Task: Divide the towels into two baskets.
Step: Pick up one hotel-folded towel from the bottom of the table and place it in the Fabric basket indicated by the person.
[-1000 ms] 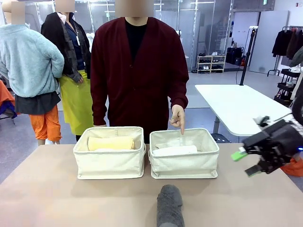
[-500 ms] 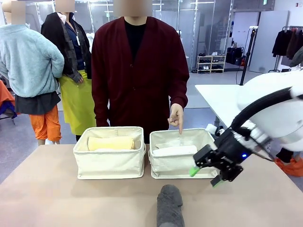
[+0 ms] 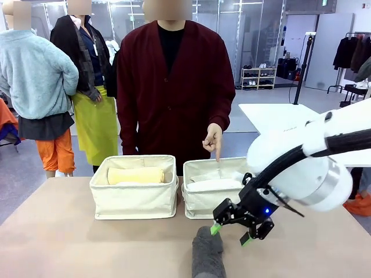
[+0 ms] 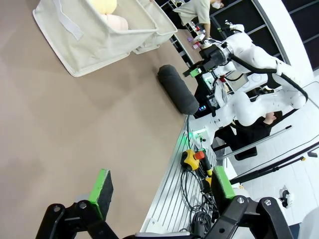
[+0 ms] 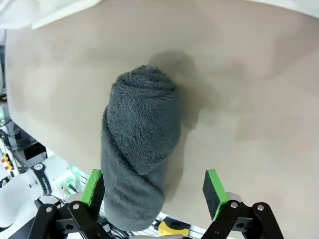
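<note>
We note the counter [image 3: 69, 231] carries two baskets side by side at the far side: left basket [image 3: 134, 200] with the pale yellow towel [image 3: 135, 175], right basket [image 3: 200, 200] with a white towel [image 3: 213, 185]. The dark grey towel [image 3: 207, 255] lies at the near edge. The right claw [image 3: 231, 233] hovers spread just above it, off-centre; closing so may pinch one side and unroll it, or push it off the edge. The left claw [image 4: 159, 186] is spread, holding nothing.

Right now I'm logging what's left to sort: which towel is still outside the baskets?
The dark grey towel, lying on the table under the right arm's open jaws. The pale yellow one and a white one already sit inside the baskets.
</note>
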Tool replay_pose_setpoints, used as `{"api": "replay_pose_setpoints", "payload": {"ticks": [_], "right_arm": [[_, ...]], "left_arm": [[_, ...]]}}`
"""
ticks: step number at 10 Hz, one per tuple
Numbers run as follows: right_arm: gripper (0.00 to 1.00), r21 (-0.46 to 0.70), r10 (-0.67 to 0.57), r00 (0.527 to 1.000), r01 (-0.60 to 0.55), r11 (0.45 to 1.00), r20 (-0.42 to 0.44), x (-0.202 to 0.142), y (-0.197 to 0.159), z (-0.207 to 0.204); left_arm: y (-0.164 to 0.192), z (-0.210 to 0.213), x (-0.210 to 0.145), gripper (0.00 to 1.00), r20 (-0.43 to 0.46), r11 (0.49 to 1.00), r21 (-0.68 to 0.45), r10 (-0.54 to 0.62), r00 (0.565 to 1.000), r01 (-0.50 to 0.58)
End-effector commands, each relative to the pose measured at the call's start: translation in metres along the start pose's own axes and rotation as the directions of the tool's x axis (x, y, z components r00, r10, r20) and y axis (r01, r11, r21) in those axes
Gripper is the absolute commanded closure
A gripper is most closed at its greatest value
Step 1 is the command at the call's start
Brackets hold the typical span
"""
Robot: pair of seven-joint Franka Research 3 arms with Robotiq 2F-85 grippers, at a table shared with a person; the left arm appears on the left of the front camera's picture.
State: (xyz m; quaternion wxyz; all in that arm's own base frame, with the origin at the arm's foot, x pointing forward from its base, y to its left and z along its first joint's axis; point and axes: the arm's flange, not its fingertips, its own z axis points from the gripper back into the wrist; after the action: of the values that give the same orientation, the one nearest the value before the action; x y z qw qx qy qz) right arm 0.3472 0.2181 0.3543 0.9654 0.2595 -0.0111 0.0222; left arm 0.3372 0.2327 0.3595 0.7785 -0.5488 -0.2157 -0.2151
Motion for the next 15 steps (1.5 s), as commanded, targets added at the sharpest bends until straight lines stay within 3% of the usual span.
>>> {"api": "replay_pose_setpoints", "payload": {"ticks": [1, 3, 11, 12, 13, 14, 15], "right_arm": [[0.00, 0.009, -0.038, 0.999, 0.038, 0.999, -0.001, -0.005, 0.009, -0.024], [0.00, 0.051, -0.037, 0.999, 0.037, 0.998, -0.005, -0.004, 0.019, -0.035], [0.00, -0.002, -0.029, 1.000, 0.029, 1.000, -0.001, 0.003, 0.032, -0.071], [0.45, -0.018, -0.014, 1.000, 0.014, 1.000, 0.002, 0.002, 0.032, -0.072], [0.60, -0.025, -0.014, 1.000, 0.014, 1.000, -0.009, 0.001, 0.031, -0.074], [1.00, -0.026, -0.013, 1.000, 0.013, 1.000, -0.010, 0.001, 0.031, -0.073], [1.00, -0.028, -0.013, 1.000, 0.013, 1.000, -0.006, 0.001, 0.031, -0.071]], "left_arm": [[-0.004, 0.003, -0.002, 0.00, -0.011, 1.000, 0.005, -0.006, 1.000, 0.006], [-0.004, 0.003, -0.002, 0.00, -0.011, 1.000, 0.005, -0.006, 1.000, 0.006], [-0.004, 0.003, -0.002, 0.00, -0.011, 1.000, 0.005, -0.006, 1.000, 0.006], [-0.004, 0.003, -0.002, 0.00, -0.011, 1.000, 0.005, -0.006, 1.000, 0.006], [-0.004, 0.003, -0.002, 0.00, -0.011, 1.000, 0.005, -0.006, 1.000, 0.006], [-0.004, 0.003, -0.002, 0.00, -0.011, 1.000, 0.005, -0.006, 1.000, 0.006], [-0.004, 0.003, -0.002, 0.00, -0.011, 1.000, 0.005, -0.006, 1.000, 0.006]]}}
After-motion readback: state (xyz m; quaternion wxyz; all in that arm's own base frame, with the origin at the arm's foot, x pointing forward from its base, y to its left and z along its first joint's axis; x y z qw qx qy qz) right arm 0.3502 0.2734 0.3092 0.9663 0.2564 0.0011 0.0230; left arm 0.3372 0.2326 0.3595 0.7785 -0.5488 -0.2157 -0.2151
